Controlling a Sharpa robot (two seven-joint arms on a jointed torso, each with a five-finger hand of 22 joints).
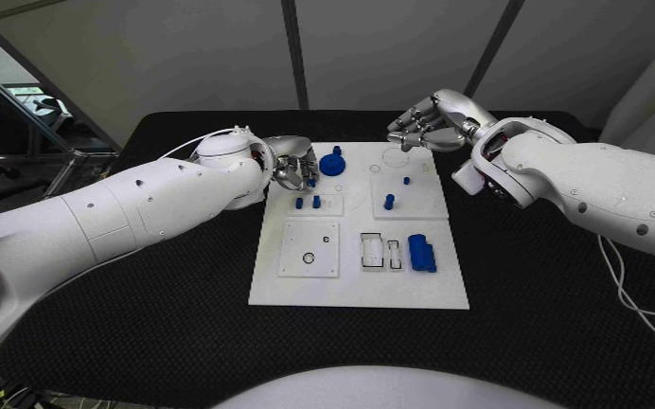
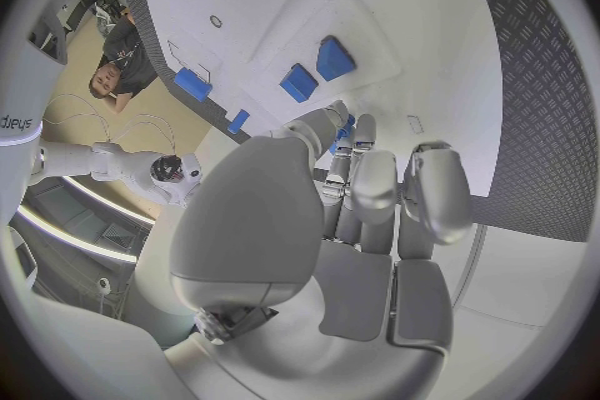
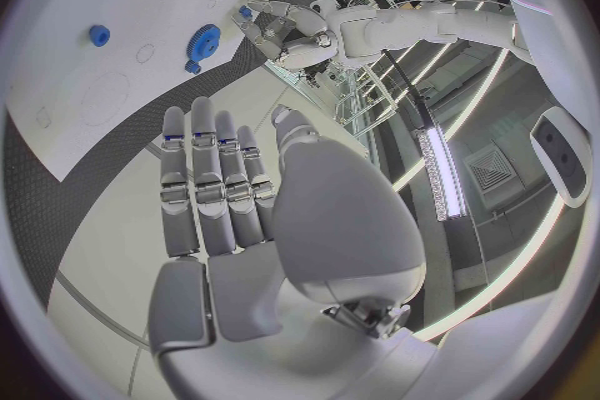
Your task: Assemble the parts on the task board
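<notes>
The white task board (image 1: 362, 281) lies mid-table. On its far left corner sits a blue gear (image 1: 332, 163), and my left hand (image 1: 291, 170) is right beside it with thumb and fingers drawn close at its rim. In the left wrist view a small blue peg (image 2: 343, 132) shows between my left hand's (image 2: 363, 210) fingertips; I cannot tell whether they grip it. My right hand (image 1: 426, 128) hovers over the board's far edge, and in its wrist view my right hand (image 3: 231, 210) has straight fingers and holds nothing.
Two short blue pegs (image 1: 308, 203) stand just nearer than the gear, another peg (image 1: 389, 202) mid-board, and two small blue pieces (image 1: 407, 181) further back. A blue cylinder (image 1: 420, 252) lies at the right by empty rectangular slots (image 1: 371, 250). Black tabletop (image 1: 546, 314) surrounds the board.
</notes>
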